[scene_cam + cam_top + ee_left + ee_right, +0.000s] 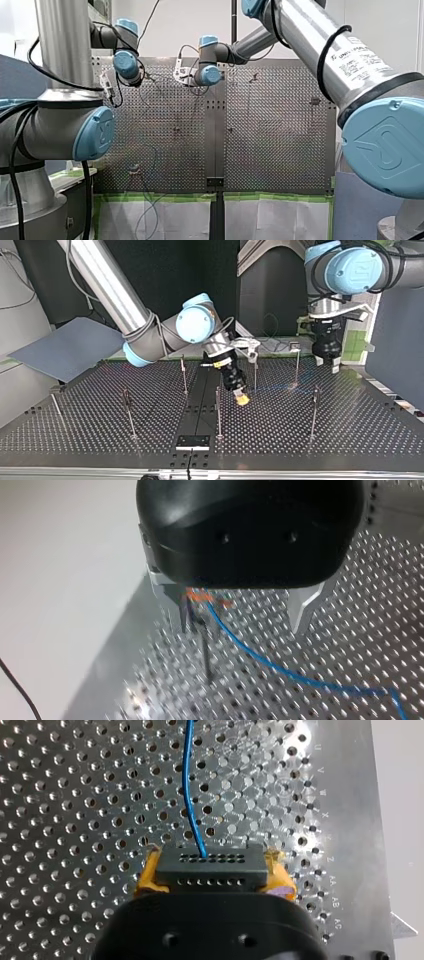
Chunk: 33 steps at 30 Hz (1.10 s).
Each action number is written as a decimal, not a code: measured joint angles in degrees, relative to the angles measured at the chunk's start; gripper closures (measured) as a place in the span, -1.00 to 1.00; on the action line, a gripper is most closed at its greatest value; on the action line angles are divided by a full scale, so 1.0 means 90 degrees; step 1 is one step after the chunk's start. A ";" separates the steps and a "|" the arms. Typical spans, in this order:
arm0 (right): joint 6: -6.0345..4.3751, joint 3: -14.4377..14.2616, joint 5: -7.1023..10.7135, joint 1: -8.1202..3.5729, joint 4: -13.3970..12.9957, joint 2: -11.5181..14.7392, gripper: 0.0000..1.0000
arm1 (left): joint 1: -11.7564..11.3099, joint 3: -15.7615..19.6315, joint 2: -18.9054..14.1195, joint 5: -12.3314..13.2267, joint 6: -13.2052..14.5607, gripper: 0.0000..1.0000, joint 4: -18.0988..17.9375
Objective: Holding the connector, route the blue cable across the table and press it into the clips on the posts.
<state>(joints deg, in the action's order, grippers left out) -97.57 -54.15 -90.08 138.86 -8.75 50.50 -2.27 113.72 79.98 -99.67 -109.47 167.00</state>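
Blue cable [189, 790] reads as thin, light and floppy, so it can't be pushed, only led under light tension from the rigid black connector [210, 869], the sensible hold, which my right gripper [212, 879] has pinched between yellow pads [144, 879] near the middle of the table [100, 440]. Its run passes between the wide-spread, empty metal fingers [300, 610] of my left gripper [240, 627], beside a post [206, 655] near the table's upper edge in the top view. Legible: row letters [328, 836] V to AC on the table's margin; label [357, 56] on my right arm looks like UNIVERSAL ROBOTS.
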 joint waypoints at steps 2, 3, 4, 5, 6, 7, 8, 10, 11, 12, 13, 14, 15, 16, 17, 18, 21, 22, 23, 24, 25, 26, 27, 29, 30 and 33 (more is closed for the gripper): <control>0.0000 0.0001 -0.0035 -0.0008 0.0003 0.0000 1.00 | 0.0014 0.0001 -0.0093 0.0086 0.0084 -1.00 -0.0009; 0.0000 0.0001 -0.0046 -0.0010 0.0003 0.0000 1.00 | 0.0025 0.0001 -0.0156 0.0147 0.0144 -1.00 -0.0015; 0.0000 -0.0001 -0.0056 -0.0012 0.0004 0.0000 1.00 | 0.0032 0.0001 -0.0203 0.0195 0.0192 -1.00 -0.0017; 0.0000 -0.0001 -0.0060 -0.0013 0.0004 0.0000 1.00 | 0.0039 0.0002 -0.0242 0.0245 0.0241 -1.00 -0.0017; 0.0000 0.0001 -0.0063 -0.0013 0.0004 0.0000 1.00 | 0.0050 0.0001 -0.0280 0.0310 0.0304 -1.00 -0.0021; 0.0000 0.0001 -0.0068 -0.0013 0.0005 0.0000 1.00 | 0.0059 0.0001 -0.0299 0.0360 0.0347 -1.00 -0.0024; 0.0000 0.0001 -0.0069 -0.0013 0.0005 0.0000 1.00 | 0.0069 0.0001 -0.0312 0.0415 0.0384 -1.00 -0.0029; 0.0000 0.0000 -0.0072 -0.0014 0.0004 0.0000 1.00 | 0.0085 0.0001 -0.0316 0.0530 0.0450 -1.00 -0.0053; 0.0000 0.0000 -0.0074 -0.0014 0.0004 0.0000 1.00 | 0.0091 0.0001 -0.0306 0.0580 0.0470 -1.00 -0.0068; 0.0000 0.0000 -0.0075 -0.0014 0.0002 0.0000 1.00 | 0.0101 -0.0001 -0.0282 0.0644 0.0498 -1.00 -0.0090; 0.0000 0.0000 -0.0077 -0.0014 0.0000 0.0000 1.00 | 0.0109 -0.0005 -0.0254 0.0693 0.0526 -1.00 -0.0103; 0.0000 0.0000 -0.0078 -0.0014 -0.0001 0.0000 1.00 | 0.0118 -0.0010 -0.0218 0.0745 0.0561 -1.00 -0.0114; 0.0000 0.0000 -0.0078 -0.0014 -0.0003 0.0000 1.00 | 0.0130 -0.0020 -0.0160 0.0817 0.0613 -1.00 -0.0123; 0.0000 0.0000 -0.0079 -0.0014 -0.0004 0.0000 1.00 | 0.0141 -0.0034 -0.0110 0.0873 0.0649 -1.00 -0.0128; 0.0000 0.0001 -0.0079 -0.0015 -0.0004 0.0000 1.00 | 0.0152 -0.0050 -0.0060 0.0926 0.0677 -1.00 -0.0133; 0.0000 0.0001 -0.0080 -0.0016 -0.0004 0.0000 1.00 | 0.0173 -0.0080 -0.0004 0.0996 0.0704 -1.00 -0.0142; 0.0000 0.0001 -0.0086 -0.0027 -0.0008 -0.0002 1.00 | 0.0225 -0.0193 0.0066 0.1119 0.0733 -1.00 -0.0162; 0.0000 0.0002 -0.0087 -0.0032 -0.0010 -0.0003 1.00 | 0.0241 -0.0243 0.0072 0.1136 0.0738 -1.00 -0.0166; 0.0000 0.0002 -0.0089 -0.0035 -0.0011 -0.0004 1.00 | 0.0256 -0.0290 0.0076 0.1147 0.0741 -1.00 -0.0169; 0.0000 0.0001 -0.0091 -0.0039 -0.0012 -0.0004 1.00 | 0.0275 -0.0345 0.0081 0.1159 0.0743 -1.00 -0.0175; 0.0000 0.0002 -0.0094 -0.0044 -0.0013 -0.0004 1.00 | 0.0288 -0.0379 0.0082 0.1169 0.0745 -1.00 -0.0184; -0.0001 0.0002 -0.0096 -0.0047 -0.0014 -0.0005 1.00 | 0.0302 -0.0404 0.0084 0.1177 0.0745 -1.00 -0.0194; 0.0000 0.0003 -0.0097 -0.0050 -0.0014 -0.0006 1.00 | 0.0319 -0.0427 0.0087 0.1184 0.0746 -1.00 -0.0209; 0.0000 0.0003 -0.0098 -0.0054 -0.0018 -0.0008 1.00 | 0.0348 -0.0446 0.0106 0.1191 0.0747 -1.00 -0.0241; 0.0000 0.0003 -0.0099 -0.0057 -0.0019 -0.0008 1.00 | 0.0368 -0.0452 0.0131 0.1196 0.0747 -1.00 -0.0266; 0.0000 0.0002 -0.0099 -0.0062 -0.0023 -0.0009 1.00 | 0.0415 -0.0461 0.0243 0.1208 0.0769 -1.00 -0.0326</control>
<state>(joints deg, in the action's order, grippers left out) -97.58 -54.13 -90.97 138.31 -8.96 50.42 1.47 109.57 82.17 -88.80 -102.55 164.07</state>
